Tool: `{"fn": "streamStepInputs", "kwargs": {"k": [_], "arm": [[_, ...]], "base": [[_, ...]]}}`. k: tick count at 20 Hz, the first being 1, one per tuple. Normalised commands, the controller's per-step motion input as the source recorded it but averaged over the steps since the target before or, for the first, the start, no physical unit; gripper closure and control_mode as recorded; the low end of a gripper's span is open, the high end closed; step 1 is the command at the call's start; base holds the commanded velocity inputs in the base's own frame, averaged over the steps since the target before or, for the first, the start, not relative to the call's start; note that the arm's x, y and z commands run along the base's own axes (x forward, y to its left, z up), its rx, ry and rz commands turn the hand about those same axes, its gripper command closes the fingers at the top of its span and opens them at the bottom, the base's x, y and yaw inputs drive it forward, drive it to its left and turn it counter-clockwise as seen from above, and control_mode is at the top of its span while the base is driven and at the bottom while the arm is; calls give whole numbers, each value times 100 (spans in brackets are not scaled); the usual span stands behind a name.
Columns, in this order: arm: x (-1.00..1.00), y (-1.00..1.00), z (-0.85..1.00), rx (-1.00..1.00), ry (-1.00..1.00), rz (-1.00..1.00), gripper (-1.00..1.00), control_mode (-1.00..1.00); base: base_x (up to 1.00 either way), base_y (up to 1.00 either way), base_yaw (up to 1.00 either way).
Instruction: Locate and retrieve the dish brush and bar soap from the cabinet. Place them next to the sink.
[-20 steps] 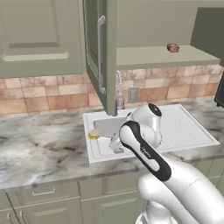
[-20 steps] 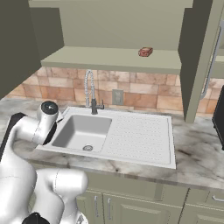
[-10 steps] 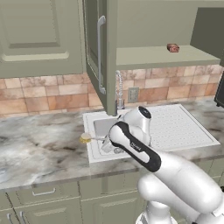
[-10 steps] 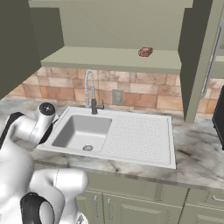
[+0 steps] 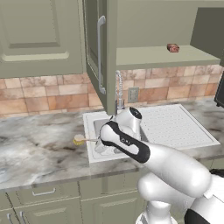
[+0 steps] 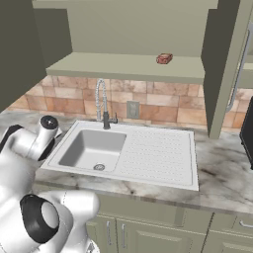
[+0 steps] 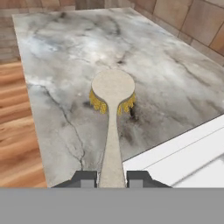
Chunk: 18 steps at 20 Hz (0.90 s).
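Here, my pincer (image 7: 112,178) grips the dish brush (image 7: 112,113) by its handle, the two dark fingertips (image 7: 85,178) pressed against either side of the thin pale stick. The brush runs straight out from between them, its round flat head at the far end with short yellow bristles fanning out underneath, poised over the grey-veined marble counter (image 7: 65,65). Whether the bristles touch the stone I cannot tell. Just beside the handle runs the white rim of the sink (image 7: 183,148), smooth and straight-edged.

From behind on the left, the dish brush (image 5: 81,140) pokes out sideways past my white forearm, its yellow-tan head over the counter (image 5: 39,153) just left of the sink (image 5: 183,131). That basin is white and square, with a dotted drainboard and a chrome spring-neck faucet (image 5: 119,89) at its back.

The bar soap (image 6: 164,59) lies well apart from me, a small reddish-brown block with a paler face, on the plain shelf of the cabinet (image 6: 128,66). The cabinet's olive-green panelled door (image 5: 100,48) stands open, its long silver bar handle upright. Below the shelf runs a backsplash (image 6: 163,106) of mottled terracotta tiles.
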Motion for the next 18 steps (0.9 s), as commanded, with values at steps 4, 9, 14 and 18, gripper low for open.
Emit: {"fn": "streamStepInputs", "kwargs": {"k": [4, 9, 14, 18], "arm": [[13, 22, -16, 0, 0, 0, 100, -100], [14, 18, -20, 0, 0, 0, 100, -100], [13, 18, -8, 0, 0, 0, 100, -100], [19, 19, -7, -1, 1, 0, 100, -100]], "base": [[0, 0, 0], [0, 0, 0], [0, 0, 0], [0, 0, 0]]}}
